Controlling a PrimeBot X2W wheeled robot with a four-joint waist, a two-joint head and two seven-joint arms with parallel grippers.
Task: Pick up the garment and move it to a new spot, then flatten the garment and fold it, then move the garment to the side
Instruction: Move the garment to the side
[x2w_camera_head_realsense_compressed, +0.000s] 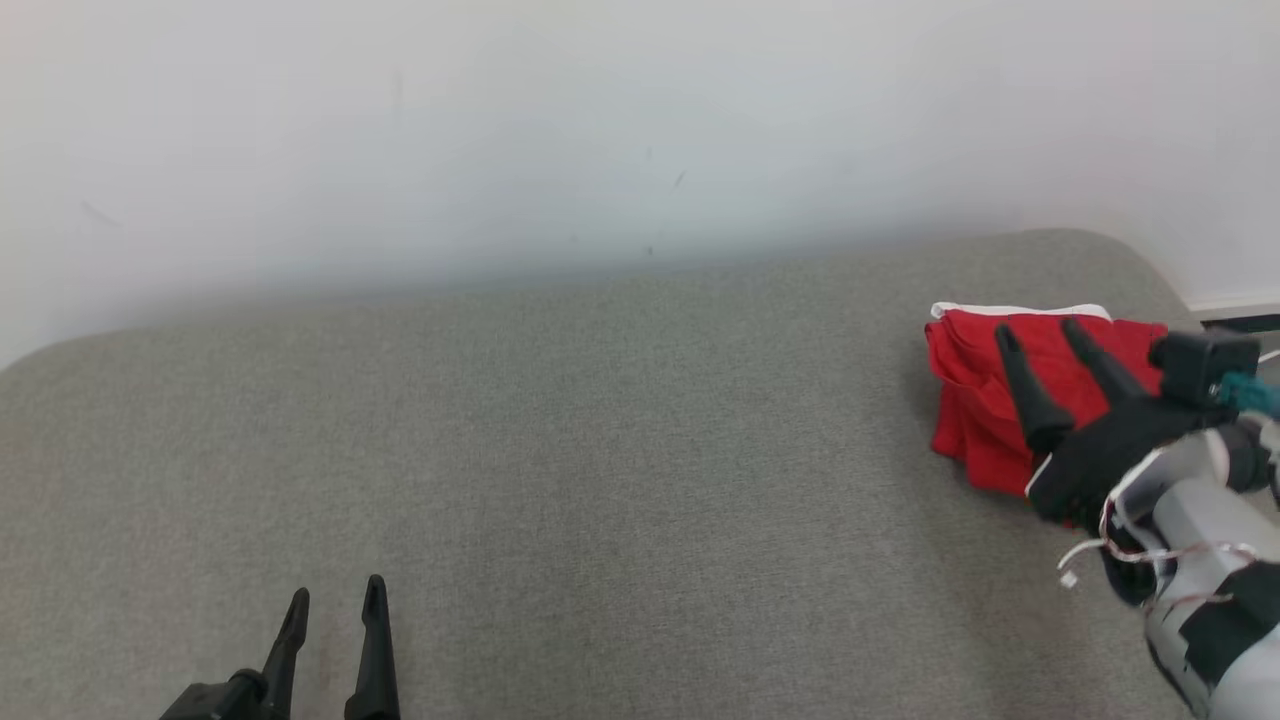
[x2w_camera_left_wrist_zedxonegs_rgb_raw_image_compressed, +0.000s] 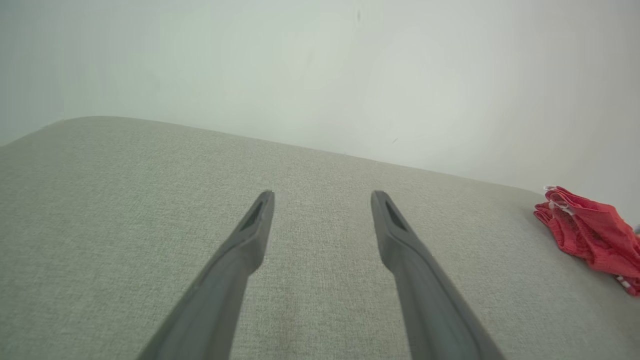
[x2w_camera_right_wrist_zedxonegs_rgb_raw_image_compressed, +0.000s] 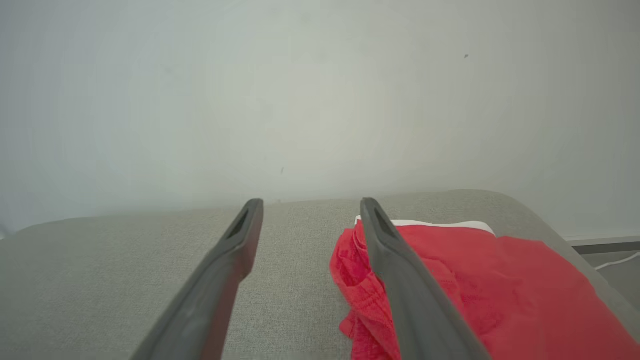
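The garment (x2w_camera_head_realsense_compressed: 975, 400) is red with a white band along its far edge, lying folded at the right end of the grey cushioned surface (x2w_camera_head_realsense_compressed: 600, 450). It appears too in the left wrist view (x2w_camera_left_wrist_zedxonegs_rgb_raw_image_compressed: 592, 232) and the right wrist view (x2w_camera_right_wrist_zedxonegs_rgb_raw_image_compressed: 500, 295). My right gripper (x2w_camera_head_realsense_compressed: 1040, 335) hovers above it, open, nothing between its fingers; in its own view (x2w_camera_right_wrist_zedxonegs_rgb_raw_image_compressed: 310, 212) one finger crosses the cloth's left edge. My left gripper (x2w_camera_head_realsense_compressed: 335, 595) stands open at the lower left, far from the garment, with bare fabric surface between its fingers (x2w_camera_left_wrist_zedxonegs_rgb_raw_image_compressed: 322, 197).
A pale wall (x2w_camera_head_realsense_compressed: 600, 130) rises behind the surface. The surface's rounded right end (x2w_camera_head_realsense_compressed: 1130, 260) lies just past the garment, with a strip of floor and a white cable (x2w_camera_right_wrist_zedxonegs_rgb_raw_image_compressed: 615, 260) beyond it.
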